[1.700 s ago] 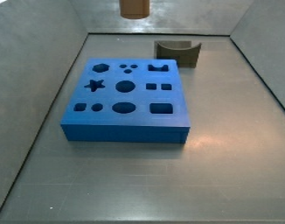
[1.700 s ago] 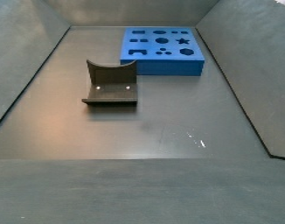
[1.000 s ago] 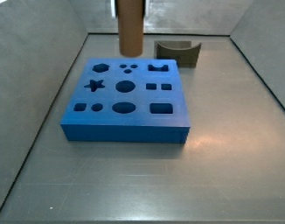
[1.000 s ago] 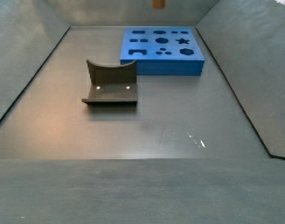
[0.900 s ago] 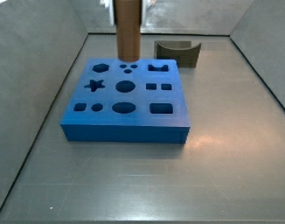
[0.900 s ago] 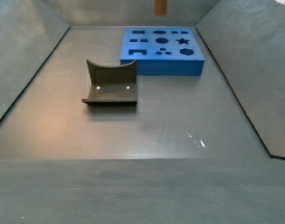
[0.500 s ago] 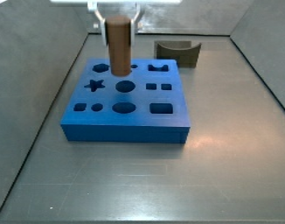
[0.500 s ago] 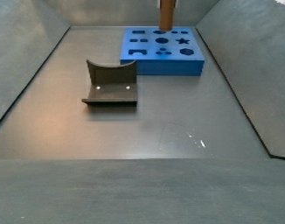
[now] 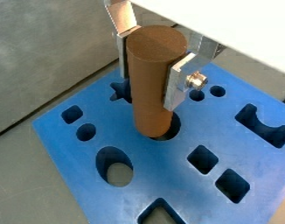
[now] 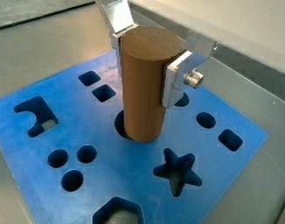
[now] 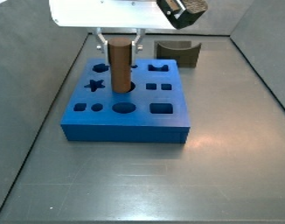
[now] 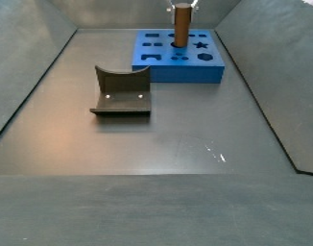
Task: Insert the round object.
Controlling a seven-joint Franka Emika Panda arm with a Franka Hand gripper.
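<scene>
Peg clamped upright, its foot at a round hole.

I have the gripper (image 9: 151,54) closed on the round object (image 9: 152,80), plates on both sides, above the blue block (image 11: 124,124) at upper centre in a side view. Its lower end is just over the edge of the central round hole (image 10: 129,129). The dark olive arch block (image 12: 122,92) stands apart, left of centre.

tool (image 11: 119,40) over block (image 11: 125,114) — floor bare | arch block (image 11: 177,52) behind

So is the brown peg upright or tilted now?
Upright: the brown peg stands vertical in the gripper, its lower end at the blue block's central round hole.
</scene>
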